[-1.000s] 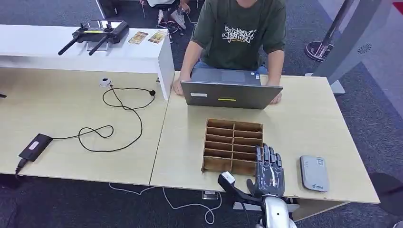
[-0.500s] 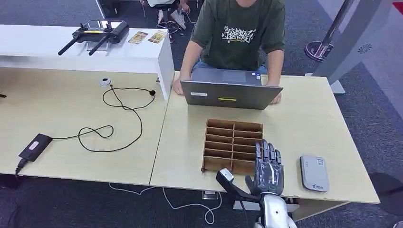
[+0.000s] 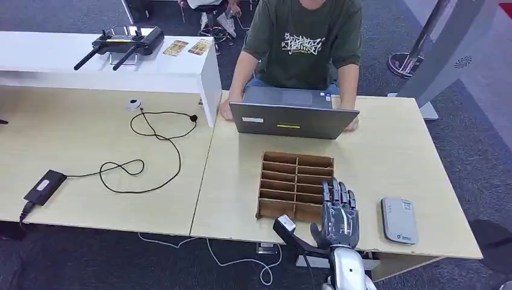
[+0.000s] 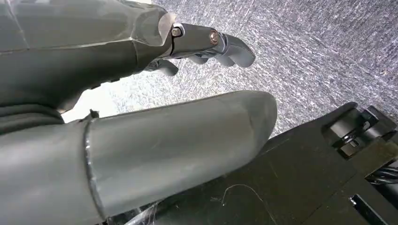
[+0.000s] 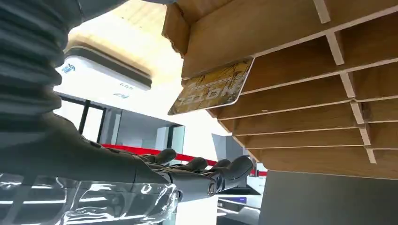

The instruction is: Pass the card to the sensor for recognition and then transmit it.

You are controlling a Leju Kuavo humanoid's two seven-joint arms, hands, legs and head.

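Note:
A yellowish printed card (image 5: 213, 89) sticks out of a slot in the wooden divider box (image 5: 291, 70), seen in the right wrist view. My right hand (image 3: 339, 217) hovers at the near right corner of that box (image 3: 296, 158), fingers straight and apart, holding nothing. Its fingers (image 5: 202, 171) lie a short way from the card, not touching it. The grey-white card sensor (image 3: 399, 220) lies flat on the table just right of the hand. My left hand (image 4: 187, 93) hangs over the carpet, holding nothing.
A person in a green shirt sits behind a grey laptop (image 3: 293, 119) at the table's far edge. Two more cards (image 3: 187, 47) and a controller (image 3: 124, 42) lie on the white shelf at back left. A black cable (image 3: 145, 151) and adapter (image 3: 43, 186) cross the left table.
My right hand has crept slightly left and closer to the box's near corner. Everything else stays put.

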